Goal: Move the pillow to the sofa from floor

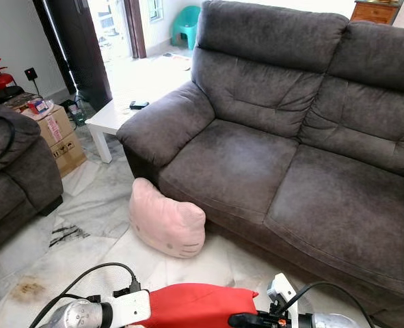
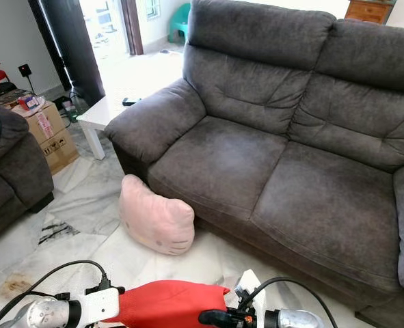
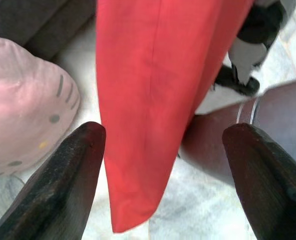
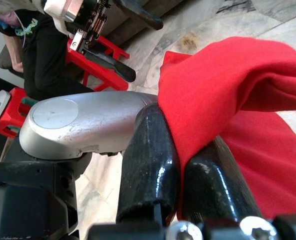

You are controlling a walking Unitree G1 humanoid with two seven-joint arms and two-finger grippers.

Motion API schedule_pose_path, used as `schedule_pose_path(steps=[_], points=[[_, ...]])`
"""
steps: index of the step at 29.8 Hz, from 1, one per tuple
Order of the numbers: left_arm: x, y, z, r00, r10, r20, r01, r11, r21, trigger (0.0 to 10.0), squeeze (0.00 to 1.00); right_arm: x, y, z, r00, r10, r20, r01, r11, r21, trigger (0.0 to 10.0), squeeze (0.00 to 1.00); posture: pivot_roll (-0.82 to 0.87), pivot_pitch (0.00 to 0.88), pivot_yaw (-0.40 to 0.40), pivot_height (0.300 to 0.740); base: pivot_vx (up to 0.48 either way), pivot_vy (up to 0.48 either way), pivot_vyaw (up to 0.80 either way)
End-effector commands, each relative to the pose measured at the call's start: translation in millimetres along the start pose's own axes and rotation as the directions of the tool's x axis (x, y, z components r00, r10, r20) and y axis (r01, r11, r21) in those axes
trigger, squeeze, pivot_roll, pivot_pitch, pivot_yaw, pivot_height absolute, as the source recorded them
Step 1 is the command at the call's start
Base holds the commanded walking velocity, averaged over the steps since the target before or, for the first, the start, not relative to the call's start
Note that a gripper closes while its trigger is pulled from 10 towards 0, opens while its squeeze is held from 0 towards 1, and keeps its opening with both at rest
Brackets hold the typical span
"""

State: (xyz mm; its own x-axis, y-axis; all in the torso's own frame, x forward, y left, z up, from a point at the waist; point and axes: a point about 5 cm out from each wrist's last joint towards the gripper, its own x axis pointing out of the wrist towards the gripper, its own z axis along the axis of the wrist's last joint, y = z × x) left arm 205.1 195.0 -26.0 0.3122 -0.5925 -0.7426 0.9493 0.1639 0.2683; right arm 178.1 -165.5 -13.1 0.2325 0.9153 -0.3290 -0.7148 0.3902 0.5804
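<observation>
A red cloth (image 1: 195, 304) hangs low in front of me between my two arms. My right gripper (image 4: 183, 150) is shut on a fold of its red fabric. My left gripper (image 3: 163, 131) is open, its fingers (image 3: 82, 165) spread wide on either side of the cloth's hanging edge. A pink cat-face pillow (image 1: 166, 220) lies on the marble floor, leaning against the front of the grey two-seat sofa (image 1: 256, 164) near its left armrest. The sofa's seat cushions are bare.
A white low table (image 1: 113, 116) stands beyond the sofa's left armrest. Cardboard boxes (image 1: 61, 137) and a second dark sofa (image 1: 10, 164) line the left side. Open marble floor (image 1: 85, 225) lies between the two sofas.
</observation>
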Motion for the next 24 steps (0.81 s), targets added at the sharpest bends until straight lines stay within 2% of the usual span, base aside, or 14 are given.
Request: schedule_pose_path(steps=[1, 14, 24], points=[[0.0, -4.3, -6.8, 0.999, -0.017, -0.044, 0.017, 1.0, 0.009, 10.0, 0.0, 1.6, 5.5, 25.3, 0.995, 0.063, 0.081, -0.056, 0.995, -0.085, 10.0, 0.0, 0.04, 0.0, -0.028, 0.74, 0.0, 0.0, 0.0], [5.2, 4.1, -9.7, 0.988, 0.124, -0.087, -0.121, 0.992, 0.03, 10.0, 0.0, -5.5, 19.3, 41.8, 0.989, 0.124, 0.081, -0.11, 0.98, -0.165, 10.0, 0.0, 0.03, 0.0, -0.033, 0.74, 0.0, 0.0, 0.0], [10.5, -3.1, -13.8, 0.987, 0.094, -0.127, -0.093, 0.996, 0.01, 10.0, 0.0, -13.0, 28.9, 54.0, 0.986, 0.147, 0.075, -0.127, 0.967, -0.221, 10.0, 0.0, 0.02, 0.0, -0.037, 0.74, 0.0, 0.0, 0.0]])
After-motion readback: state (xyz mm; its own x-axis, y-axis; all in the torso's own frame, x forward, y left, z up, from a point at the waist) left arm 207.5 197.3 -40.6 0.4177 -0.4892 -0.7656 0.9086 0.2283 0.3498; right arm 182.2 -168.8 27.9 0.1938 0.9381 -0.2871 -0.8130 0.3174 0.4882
